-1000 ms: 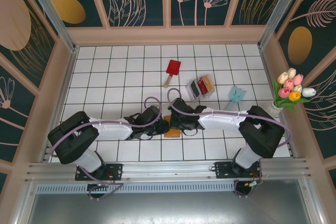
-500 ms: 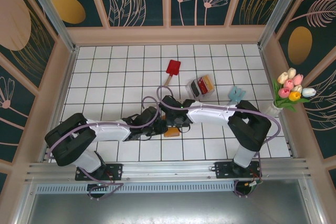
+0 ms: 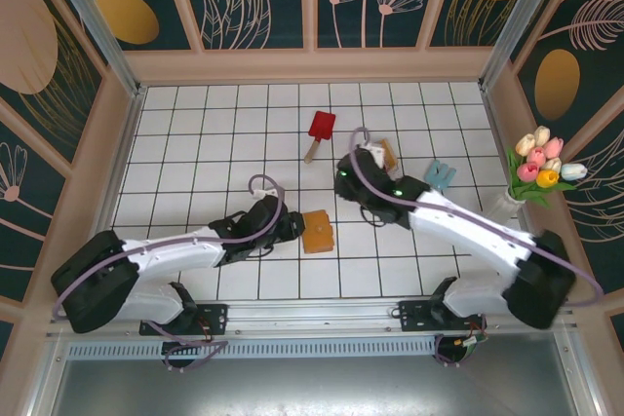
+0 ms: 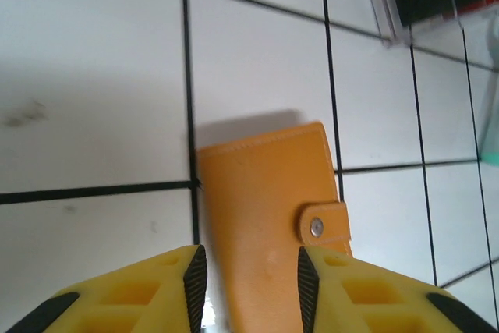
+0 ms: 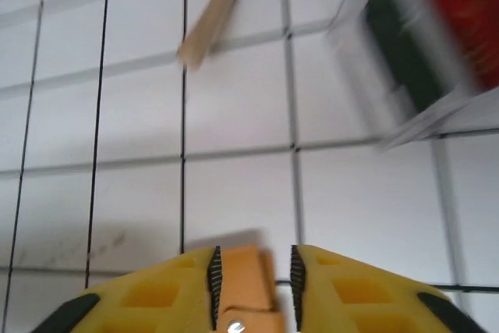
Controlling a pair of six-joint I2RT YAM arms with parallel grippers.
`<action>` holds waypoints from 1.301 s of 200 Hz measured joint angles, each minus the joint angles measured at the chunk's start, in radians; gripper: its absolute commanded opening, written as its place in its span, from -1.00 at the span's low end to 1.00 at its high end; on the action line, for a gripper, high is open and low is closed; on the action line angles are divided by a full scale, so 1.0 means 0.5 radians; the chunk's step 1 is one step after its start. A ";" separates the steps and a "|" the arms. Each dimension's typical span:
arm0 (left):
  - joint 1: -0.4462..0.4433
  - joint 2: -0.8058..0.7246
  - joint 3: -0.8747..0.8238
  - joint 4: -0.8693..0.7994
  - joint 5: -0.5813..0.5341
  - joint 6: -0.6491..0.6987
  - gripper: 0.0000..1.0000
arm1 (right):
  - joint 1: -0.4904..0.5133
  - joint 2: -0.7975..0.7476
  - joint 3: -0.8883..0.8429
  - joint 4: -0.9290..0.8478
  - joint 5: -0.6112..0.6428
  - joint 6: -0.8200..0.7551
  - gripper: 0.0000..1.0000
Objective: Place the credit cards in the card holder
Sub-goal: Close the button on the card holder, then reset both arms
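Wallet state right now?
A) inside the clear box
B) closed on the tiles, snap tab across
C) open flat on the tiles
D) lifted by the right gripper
B: the wallet lies shut on the tiles, its snap tab wrapped over the edge.

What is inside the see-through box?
Through the clear box you can see a black card and a red card. The picture is blurry and cut off, so any others are hidden.

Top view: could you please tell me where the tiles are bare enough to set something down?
Far-left tiles, between back wall, red paddle and left arm; also the near strip before the card holder. Crowded around the clear box.
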 measured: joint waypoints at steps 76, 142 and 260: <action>0.706 -0.700 -0.037 -0.198 -0.956 0.622 0.97 | -0.800 -0.396 -1.034 1.073 0.584 -0.959 0.58; 1.350 -0.379 -0.282 0.389 -1.192 1.197 0.97 | -1.295 0.060 -1.430 2.210 0.205 -1.421 0.59; 1.643 0.355 -0.678 2.270 -0.639 1.823 0.97 | -1.612 0.460 -1.497 3.172 -0.586 -1.580 0.57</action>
